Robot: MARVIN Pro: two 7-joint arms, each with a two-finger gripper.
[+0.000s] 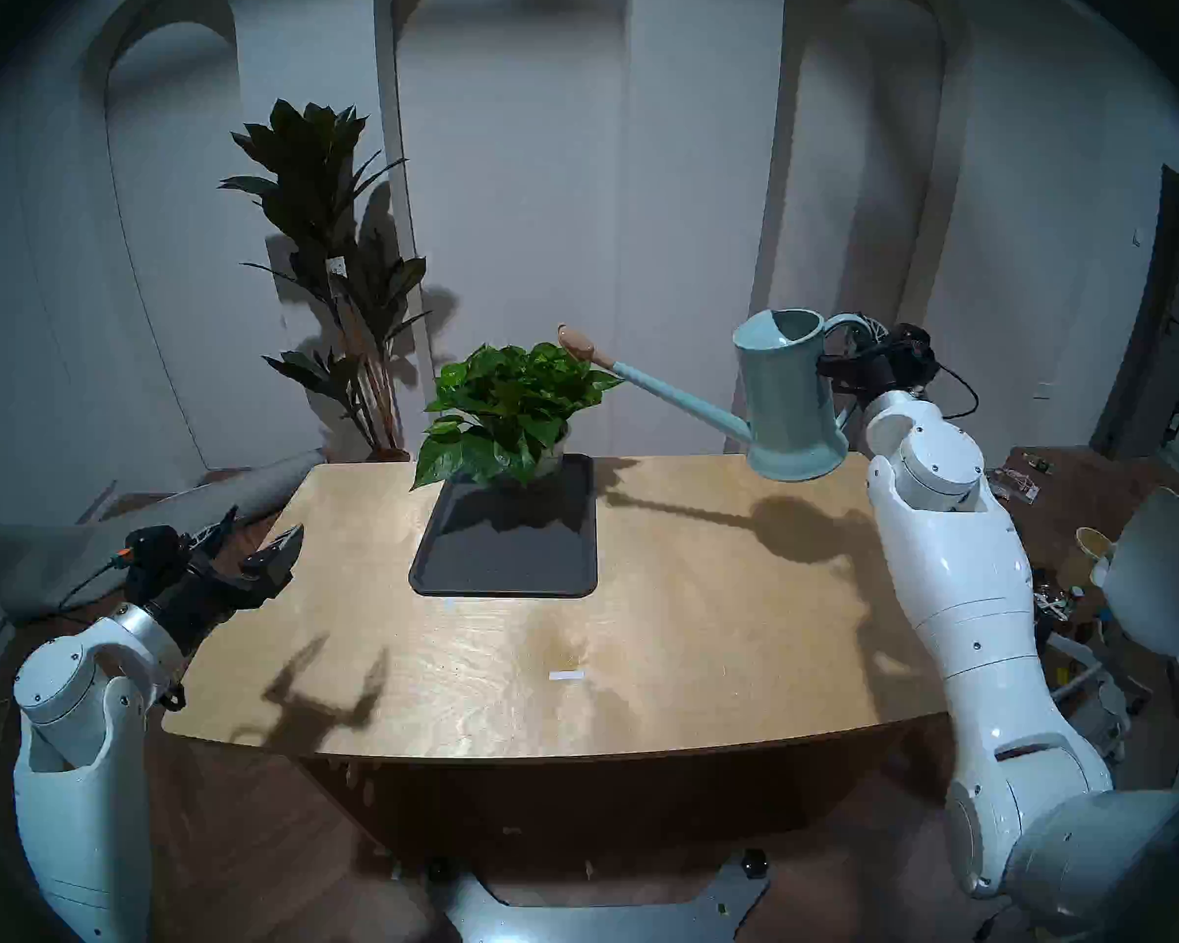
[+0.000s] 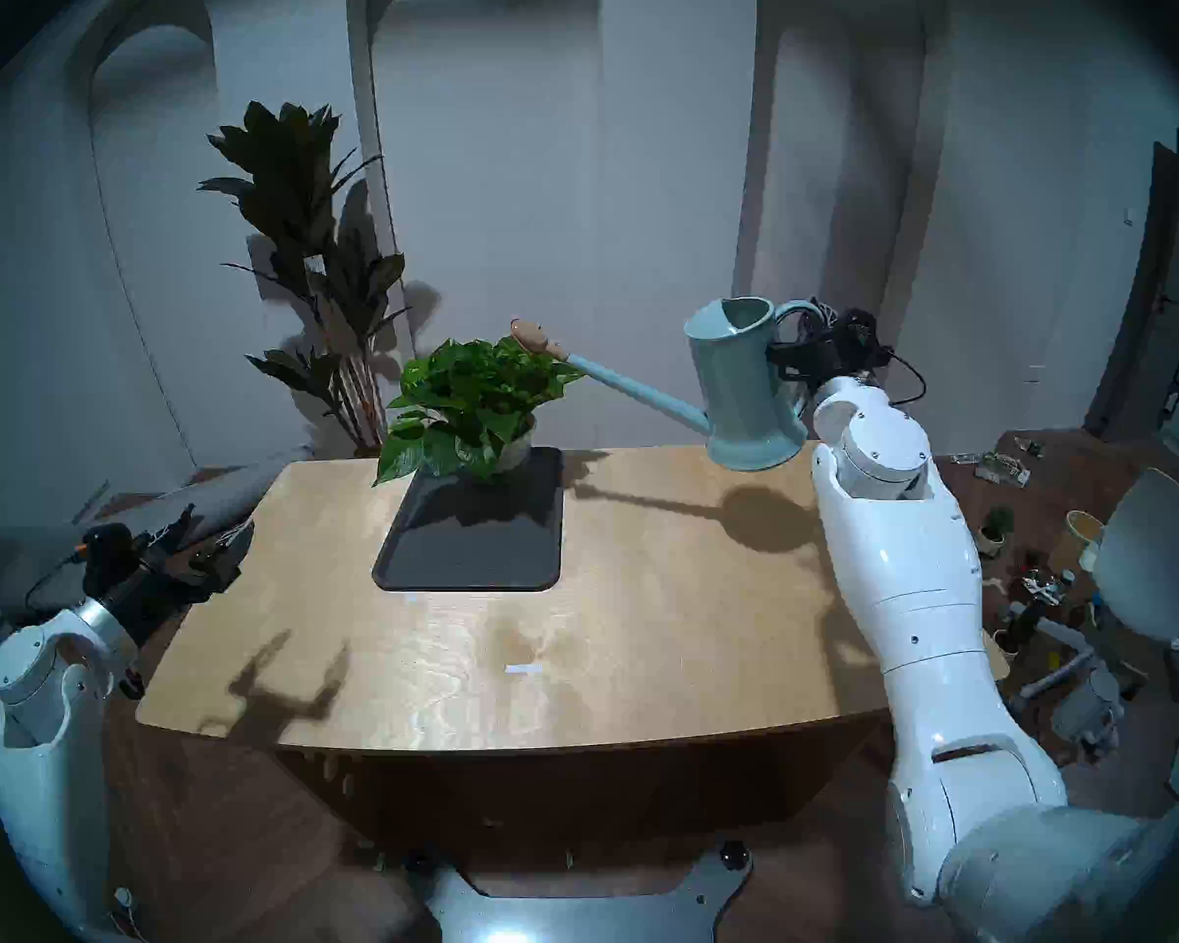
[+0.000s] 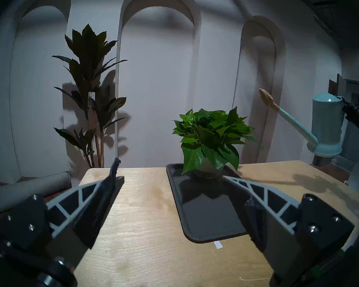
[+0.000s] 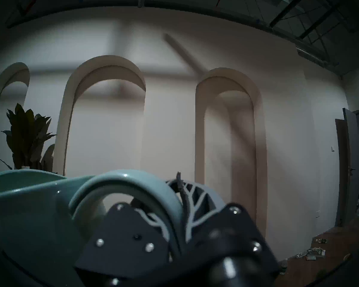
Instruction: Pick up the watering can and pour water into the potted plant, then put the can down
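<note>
Head stereo left | 1 watering can (image 1: 791, 404) aloft, right gripper (image 1: 845, 370) clamped on its handle | 1 potted plant (image 1: 505, 411) on 1 tray (image 1: 505, 554) | left gripper (image 1: 260, 540) spread, empty

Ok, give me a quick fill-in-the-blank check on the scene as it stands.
1. The watering can is held by its handle in the ____ gripper.
2. The potted plant stands on a black ____.
3. The left gripper is open and holds ____.
4. The can's spout rose points up, so it is not yet ____.

Missing words: right; tray; nothing; pouring
</note>
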